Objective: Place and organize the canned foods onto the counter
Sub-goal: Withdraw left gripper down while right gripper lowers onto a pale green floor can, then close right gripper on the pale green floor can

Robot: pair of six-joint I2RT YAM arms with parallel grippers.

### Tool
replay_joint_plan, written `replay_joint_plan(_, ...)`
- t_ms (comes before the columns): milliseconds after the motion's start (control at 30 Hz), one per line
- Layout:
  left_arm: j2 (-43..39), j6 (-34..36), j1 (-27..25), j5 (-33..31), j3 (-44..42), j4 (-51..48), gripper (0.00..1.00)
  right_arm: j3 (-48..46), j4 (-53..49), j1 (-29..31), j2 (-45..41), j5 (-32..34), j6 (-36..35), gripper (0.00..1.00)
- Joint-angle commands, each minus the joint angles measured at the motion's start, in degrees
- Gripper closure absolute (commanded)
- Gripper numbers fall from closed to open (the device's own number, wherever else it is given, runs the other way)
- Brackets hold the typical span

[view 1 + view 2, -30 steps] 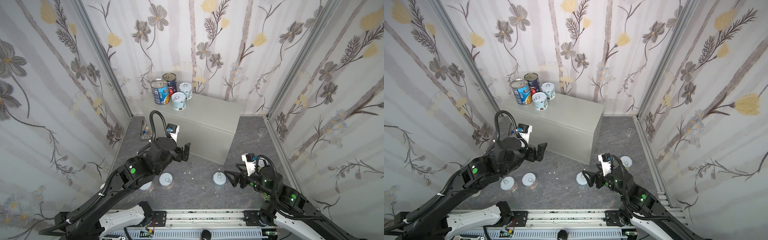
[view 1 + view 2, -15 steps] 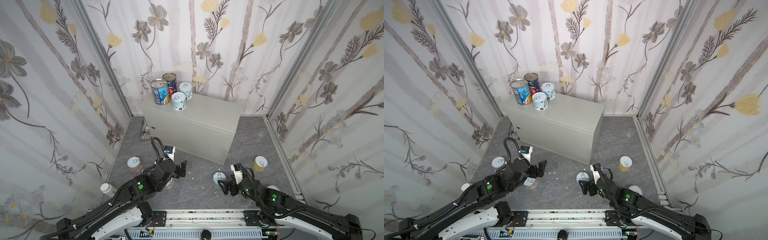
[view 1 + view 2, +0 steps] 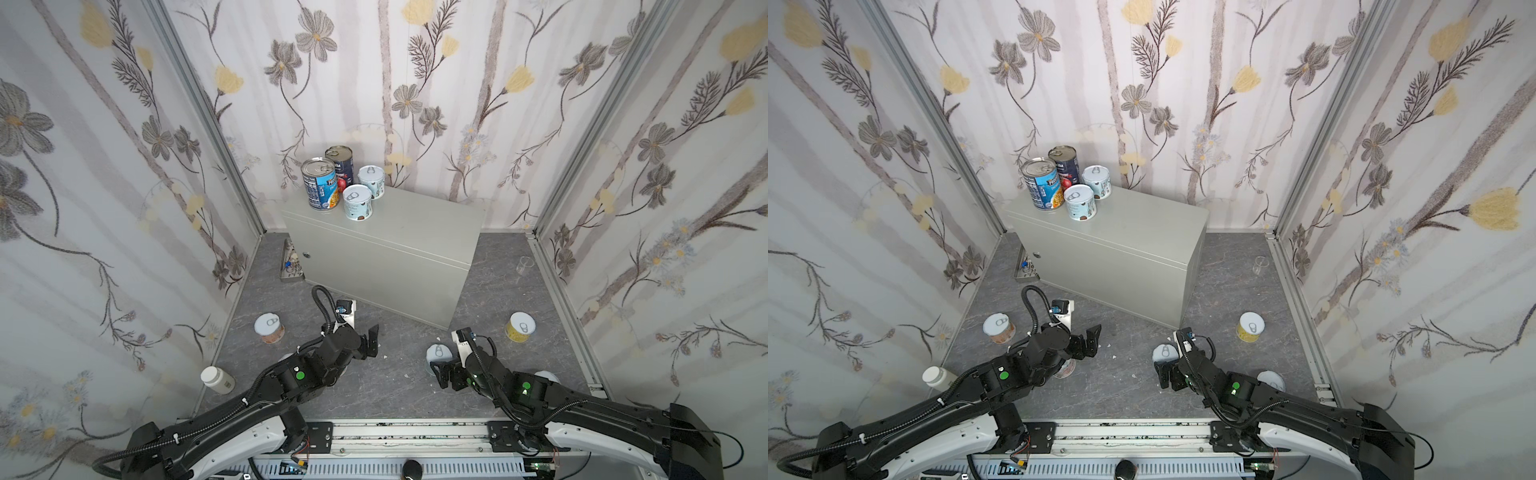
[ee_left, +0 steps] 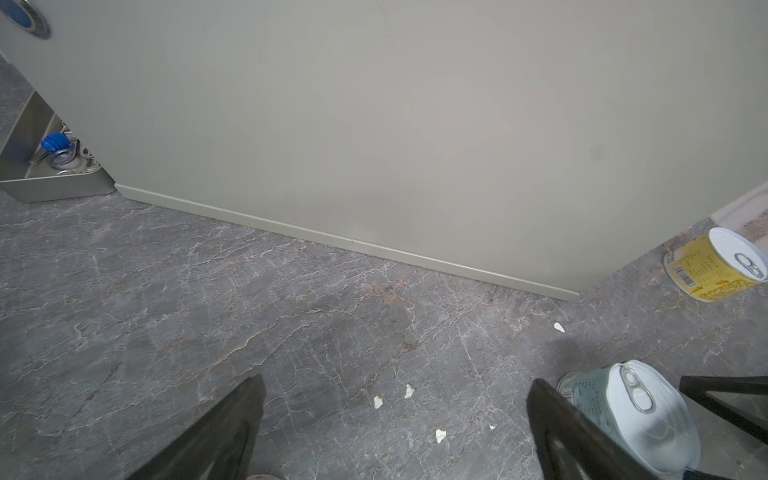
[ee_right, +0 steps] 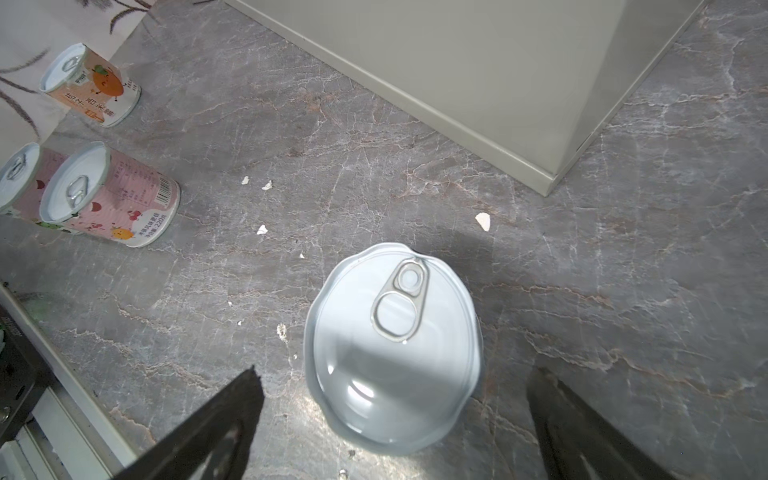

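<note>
Left hand (image 3: 371,341) and right hand (image 3: 444,376) gape wide, empty. We count four cans (image 3: 357,202) on the counter (image 3: 419,226), far left; seemingly six wait on the floor (image 3: 399,386), some half-hidden.

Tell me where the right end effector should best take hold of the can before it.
Probably by the round side wall of the can, under the lid rim, coming from the robot's side. It stands upright on the floor, lid up, so the wall offers two opposite faces; the open right end effector faces it, centred.
</note>
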Motion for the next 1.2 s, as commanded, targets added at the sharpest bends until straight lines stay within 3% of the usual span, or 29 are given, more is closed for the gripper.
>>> replay_joint_plan(0,1.02,-0.41,0.00,-1.12,-0.90,6.62,0.00,2.11,4.15,0.03,4.14,0.68,-1.54,0.00)
replay_joint_plan(467,0.62,0.97,1.89,-5.80,-7.26,16.88,0.00,8.77,5.05,-0.15,22.86,-2.52,-3.45,0.02)
replay_joint_plan(1167,2.17,1.81,7.03,-0.99,-12.21,24.95,0.00,13.24,3.22,-0.24,28.88,-4.36,-5.54,0.33)
